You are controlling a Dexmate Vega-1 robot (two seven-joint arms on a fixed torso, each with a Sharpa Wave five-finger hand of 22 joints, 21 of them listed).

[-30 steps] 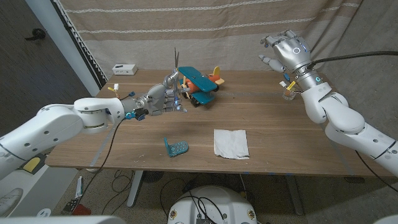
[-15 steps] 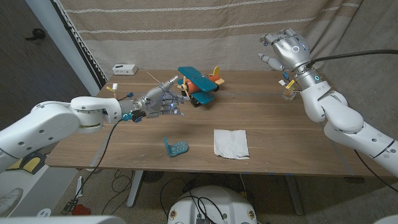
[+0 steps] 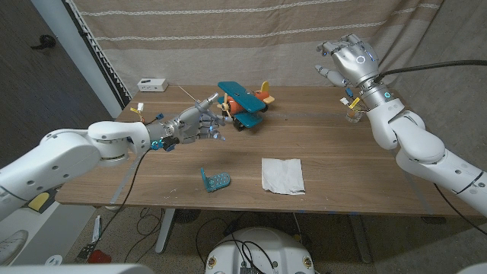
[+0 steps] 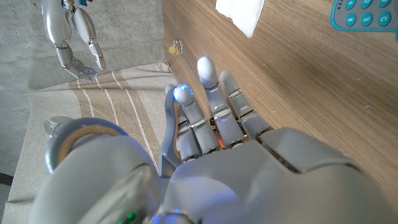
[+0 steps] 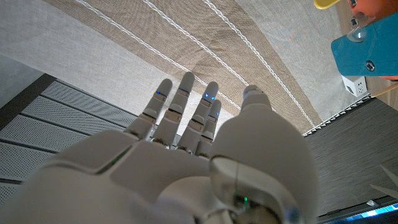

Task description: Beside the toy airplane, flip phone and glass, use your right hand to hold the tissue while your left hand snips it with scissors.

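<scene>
The left hand (image 3: pixel 196 122) is raised over the left half of the wooden table (image 3: pixel 342 164), just left of the toy airplane (image 3: pixel 243 104), and grips a pair of scissors (image 3: pixel 199 100) whose thin blades angle up and to the left past the fingers. In the left wrist view the grey handle loops of the scissors (image 4: pixel 81 134) sit beside the thumb, with the fingers (image 4: pixel 211 106) stretched out side by side above the tabletop.

The right hand (image 3: pixel 348 61) is held high over the far right of the table, well apart from the tissue (image 3: pixel 282 174); its fingers are spread and it holds nothing. The right wrist view shows the palm side of that hand (image 5: pixel 186 162) with its fingers (image 5: pixel 180 102) extended toward the striped curtain (image 5: pixel 205 43).

The white tissue lies flat near the front edge of the table, right of centre, untouched by either hand. Just left of it lies the teal flip phone (image 3: pixel 215 180), opened, with its keypad showing. The toy airplane, teal with orange parts, stands at the far middle of the table. A small glass (image 3: pixel 351 114) stands at the far right, partly behind the right forearm. A white box (image 3: pixel 152 84) rests at the far left corner.
</scene>
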